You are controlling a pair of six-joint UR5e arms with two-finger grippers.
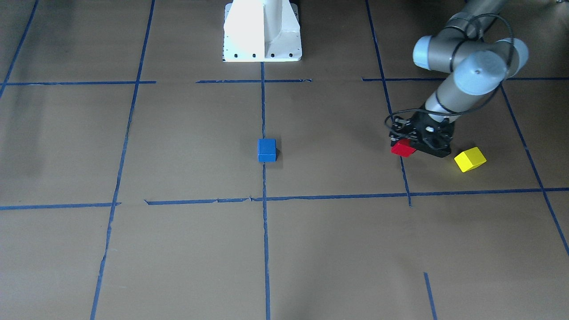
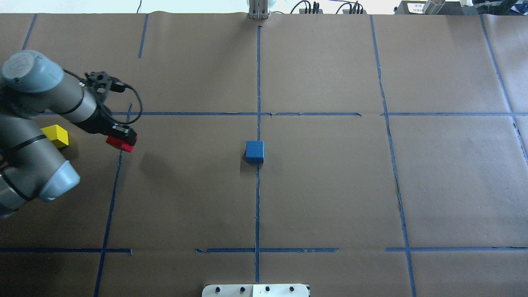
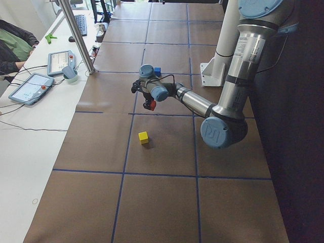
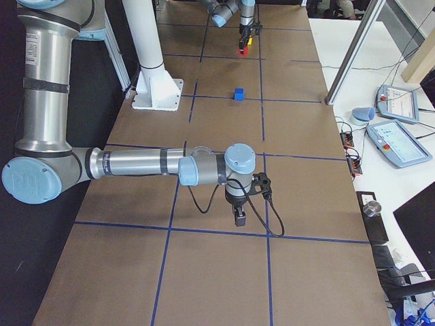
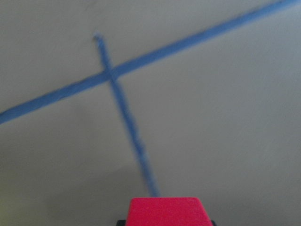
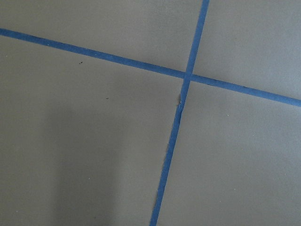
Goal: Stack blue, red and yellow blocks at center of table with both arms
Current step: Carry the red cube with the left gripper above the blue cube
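Note:
A blue block (image 1: 266, 150) sits on the tape line at the table's middle, also in the overhead view (image 2: 255, 151). My left gripper (image 1: 411, 144) is shut on a red block (image 1: 403, 148), held just above the table at my left side; the overhead view shows the gripper (image 2: 123, 138) and the red block (image 2: 120, 143), and the block fills the left wrist view's bottom edge (image 5: 167, 211). A yellow block (image 1: 470, 159) lies on the table close beside that gripper, apart from it. My right gripper (image 4: 239, 217) shows only in the exterior right view, pointing down over bare paper; I cannot tell whether it is open.
The white robot base (image 1: 262, 31) stands at the table's robot-side edge. Blue tape lines cross the brown paper. Tablets (image 3: 30, 88) and a metal post (image 3: 78, 38) stand on the side bench, with an operator (image 3: 12, 45) seated there.

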